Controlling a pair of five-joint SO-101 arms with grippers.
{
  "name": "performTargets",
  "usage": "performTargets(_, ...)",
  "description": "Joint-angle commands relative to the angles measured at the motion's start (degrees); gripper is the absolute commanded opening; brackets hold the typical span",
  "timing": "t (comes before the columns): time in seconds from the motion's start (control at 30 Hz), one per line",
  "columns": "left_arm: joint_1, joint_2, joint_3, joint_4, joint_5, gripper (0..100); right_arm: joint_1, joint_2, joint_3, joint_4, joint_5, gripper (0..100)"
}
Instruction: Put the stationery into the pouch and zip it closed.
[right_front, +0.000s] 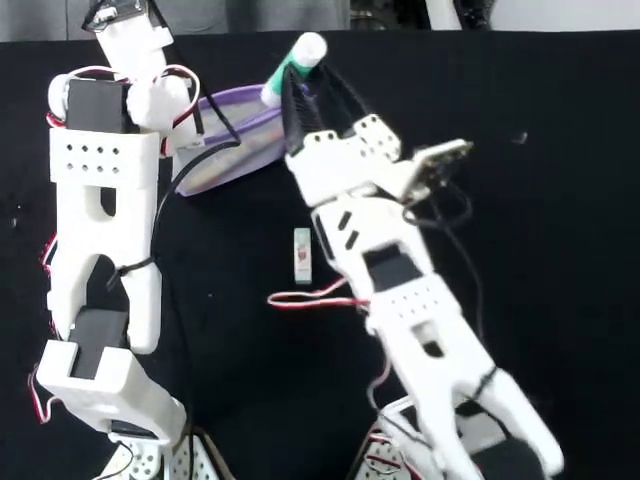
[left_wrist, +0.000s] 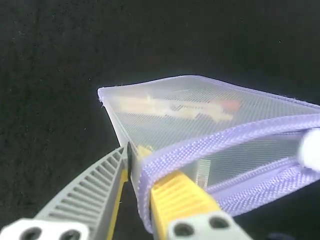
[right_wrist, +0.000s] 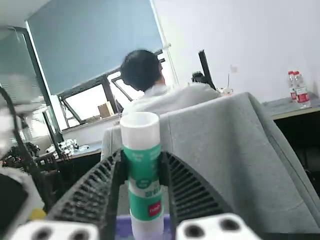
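Note:
A clear pouch (right_front: 238, 135) with purple zipper trim lies at the back of the black table. My left gripper (left_wrist: 137, 175) is shut on the pouch's (left_wrist: 200, 130) purple rim at one corner, holding its mouth up; pale stationery shows through the mesh. My right gripper (right_front: 315, 95) is shut on a green and white glue stick (right_front: 293, 66), held tilted over the pouch's opening. In the right wrist view the glue stick (right_wrist: 142, 170) stands between the black fingers (right_wrist: 95, 195). A small white eraser (right_front: 302, 254) lies on the table in the middle.
The black table (right_front: 540, 180) stretches out to the right of the arms. Red and black cables (right_front: 310, 296) trail near the right arm's base. A grey chair back (right_wrist: 240, 165) stands behind the table in the right wrist view.

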Motion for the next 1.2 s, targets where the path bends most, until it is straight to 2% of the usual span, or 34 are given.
performTargets(0.0,0.84,-0.97,-0.04,0.44,-0.26,3,-0.26,5.32,-5.85,-3.87,-0.35,1.1)
performTargets(0.37,0.31,-0.97,-0.13,0.44,-0.26,3,-2.55,21.32,-10.86,-3.78,-0.53,1.5)
performTargets(0.43,0.31,-0.97,-0.13,0.44,-0.26,3,-3.08,21.05,-10.42,-3.69,-0.7,2.4)
performTargets(0.6,-0.13,-0.97,-0.13,0.44,-0.26,3,-5.01,18.15,-8.57,-3.69,-0.53,14.4)
performTargets(0.87,-3.03,-0.97,-0.13,0.44,-0.26,3,-4.92,6.37,-3.82,-3.43,-0.53,16.3)
performTargets(1.0,-3.21,-0.97,-0.13,0.44,-0.26,3,-1.93,-4.97,-2.51,5.45,-0.44,16.3)
performTargets(1.17,-5.93,-0.97,-0.22,0.44,-0.26,3,7.21,-20.26,-6.73,30.07,-0.44,15.9)
